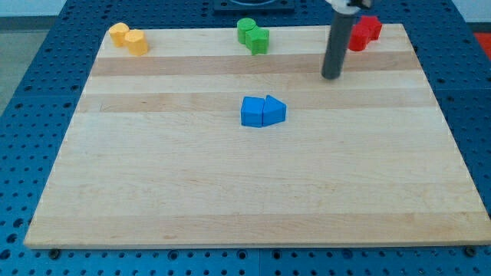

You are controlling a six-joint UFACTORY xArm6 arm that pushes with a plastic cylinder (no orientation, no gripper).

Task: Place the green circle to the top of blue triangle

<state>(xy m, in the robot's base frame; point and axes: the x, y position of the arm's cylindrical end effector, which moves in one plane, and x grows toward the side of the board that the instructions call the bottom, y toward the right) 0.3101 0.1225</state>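
Observation:
The green circle (245,29) sits at the board's top edge near the middle, touching a second green block (258,40) on its lower right. The blue triangle (274,110) lies near the board's centre, touching a blue cube (252,111) on its left. My tip (331,76) rests on the board to the upper right of the blue triangle and to the lower right of the green blocks, touching no block.
Two yellow blocks (128,38) sit together at the top left corner of the wooden board (230,192). Two red blocks (364,32) sit at the top right, just right of the rod. Blue perforated table surrounds the board.

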